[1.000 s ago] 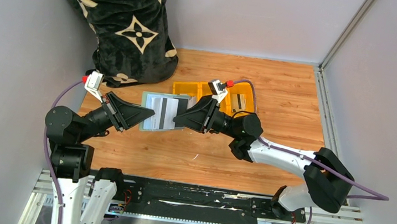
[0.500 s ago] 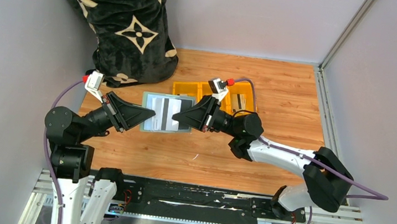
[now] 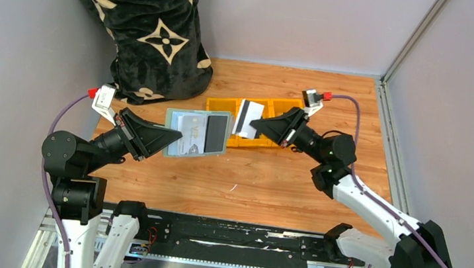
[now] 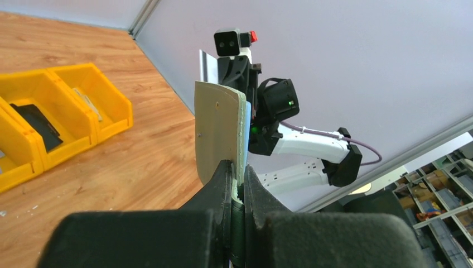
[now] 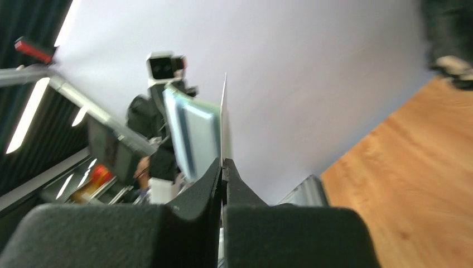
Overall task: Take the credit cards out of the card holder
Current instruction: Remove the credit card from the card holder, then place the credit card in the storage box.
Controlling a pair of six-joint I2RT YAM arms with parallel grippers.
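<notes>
1. At the near edge runs a metal rail (image 3: 210, 234) where both arms are bolted on. Past it, the wooden table (image 3: 249, 185) has a wide bare stretch in front of both grippers.
2. The left gripper (image 3: 179, 135) is squeezed shut on the left edge of the card holder (image 3: 195, 144) and holds it up off the table, opened out.
3. The card holder is pale green and nearly square. A pale card (image 3: 189, 129) and a dark rectangle (image 3: 216, 134) show inside it.
4. The right gripper (image 3: 254, 124) is pinched shut on one credit card (image 3: 245, 116). This credit card is out of the holder, just to its right, with a small gap between them.
5. The credit card is white with a dark stripe. In the right wrist view only its thin edge shows between the fingers.
6. A yellow tray (image 3: 222, 106) sits on the table behind the two grippers. The held credit card hangs over it, and the right arm reaches across its right part. One bin has a black thing (image 4: 36, 120) in it.
7. A big black bag (image 3: 146, 24) with pale flower shapes fills the far left corner, near the left arm.
8. Grey walls close in the table on the left, back and right.
</notes>
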